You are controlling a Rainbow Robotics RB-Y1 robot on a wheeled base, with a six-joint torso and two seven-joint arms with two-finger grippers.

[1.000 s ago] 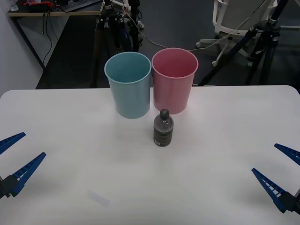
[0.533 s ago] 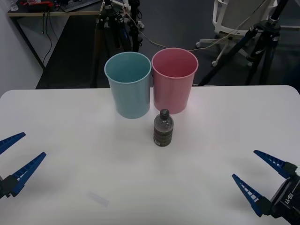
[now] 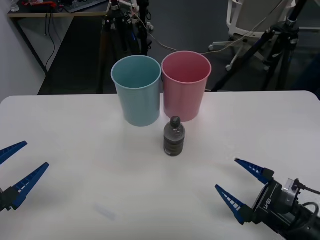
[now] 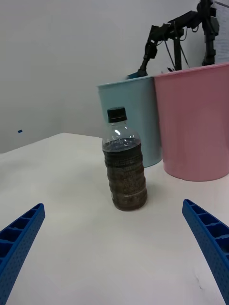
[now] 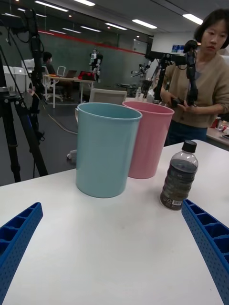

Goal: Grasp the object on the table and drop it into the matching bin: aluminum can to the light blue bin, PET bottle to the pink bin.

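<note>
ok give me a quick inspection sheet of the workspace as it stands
Surface: white table, bottle and both bins on it.
Job's things: PET bottle upright, in front of the pink bin; light blue bin beside it.
Clutter: faint smudge near the front.
Grippers: right gripper open, facing the bottle; left gripper open at the left edge.
Cables: loose cable on the floor behind.
Surroundings: tripods, white chair.

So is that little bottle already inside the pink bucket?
No, the PET bottle stands upright on the white table in front of the pink bin, not in it.
</note>
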